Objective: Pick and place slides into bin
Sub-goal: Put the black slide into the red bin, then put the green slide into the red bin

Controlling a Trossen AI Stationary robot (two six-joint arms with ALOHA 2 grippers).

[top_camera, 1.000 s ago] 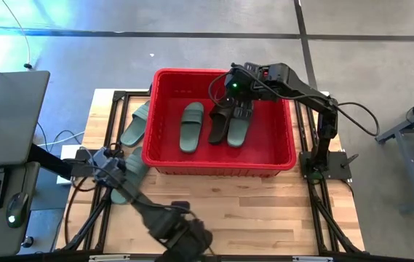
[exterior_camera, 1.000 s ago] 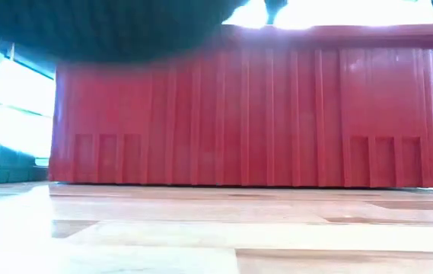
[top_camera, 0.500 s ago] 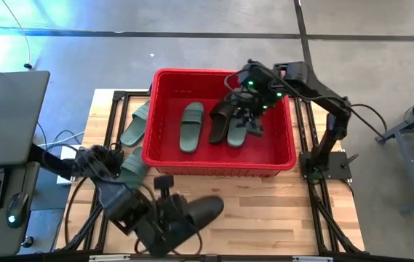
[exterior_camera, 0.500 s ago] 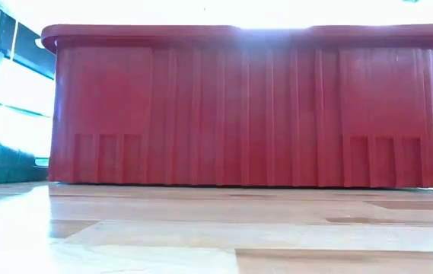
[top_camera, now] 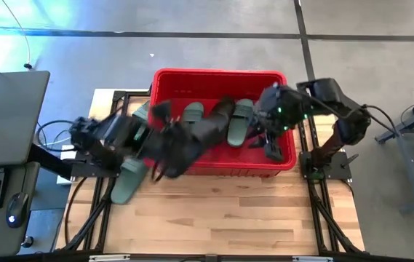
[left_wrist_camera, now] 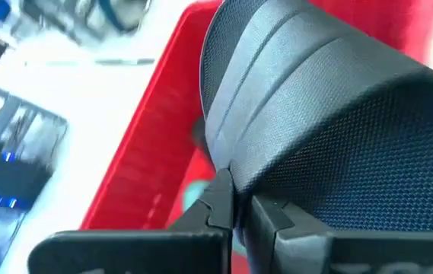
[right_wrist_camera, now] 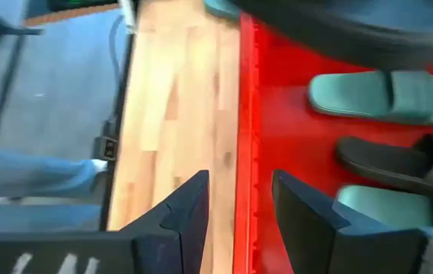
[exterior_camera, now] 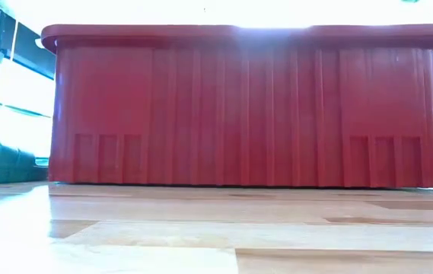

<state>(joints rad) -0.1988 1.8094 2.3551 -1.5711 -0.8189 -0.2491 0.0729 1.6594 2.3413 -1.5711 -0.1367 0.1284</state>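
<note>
Sitting mid-table (top_camera: 228, 211), the red bin (top_camera: 214, 73) is holding three slides: two green (right_wrist_camera: 387, 95) and one black (right_wrist_camera: 399, 167). The left arm is swinging in from the table's near edge, where it was a second ago, and is now crossing the bin's near left rim. It is carrying the second black slide (top_camera: 205, 132), which is hanging over that rim, part inside and part out. The left claw (left_wrist_camera: 235, 207) is clenching this slide by its strap.

The right claw (right_wrist_camera: 239, 186) is pulling back from the middle of the bin to its near right corner, fingers apart and holding nothing.

Two green slides (top_camera: 128, 182) are waiting on the table left of the bin.

Judgement: the fourth slide is going in next, the drop is not yet made, and two pickups are remaining.
</note>
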